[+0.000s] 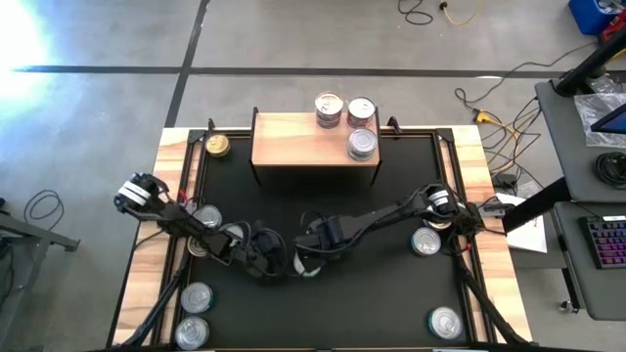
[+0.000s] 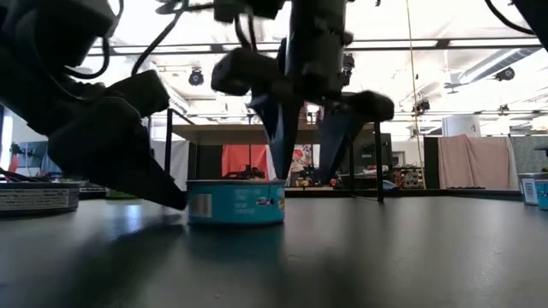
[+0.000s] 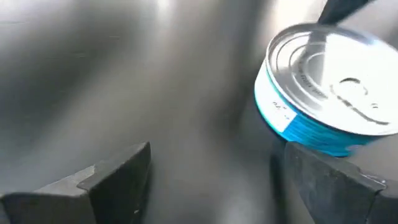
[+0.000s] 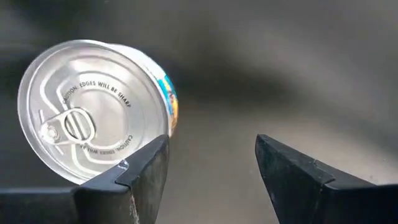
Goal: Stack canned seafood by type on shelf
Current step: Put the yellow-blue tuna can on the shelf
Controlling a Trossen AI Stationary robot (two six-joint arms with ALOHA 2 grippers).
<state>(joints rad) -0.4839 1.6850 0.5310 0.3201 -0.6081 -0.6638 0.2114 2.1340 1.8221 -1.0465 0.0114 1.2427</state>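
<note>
Both grippers meet at mat centre-front over one blue-label tin [image 2: 235, 203]; we read the key relation as tin vs. right gripper [image 4: 211, 168]. In the right wrist view the tin [image 4: 93, 112] sits off to one side of the gap, its rim just touching or overlapping the outer face of one finger [image 4: 140, 177], not between the two. So the right gripper needs a sideways shift before any close, in our judgement. Tin lies flat, lid up, axis vertical, pull-tab visible; round, so approach angle matters little. Right fingers stand part open, empty. Left gripper [image 3: 211, 180] is also close: tin [image 3: 329, 93] lies ahead and to one side, near one fingertip [image 3: 323, 180], again outside the gap; fingers wide apart, holding nothing. Which arm is nearer we cannot settle; the low view shows dark fingers on both sides of the tin. Shelf [image 1: 315, 140] stands at the mat's far edge, well apart from this tin, w/ three tins [image 1: 347, 119] grouped on its right end. Other tins lie scattered on the mat [image 1: 391, 293].
</note>
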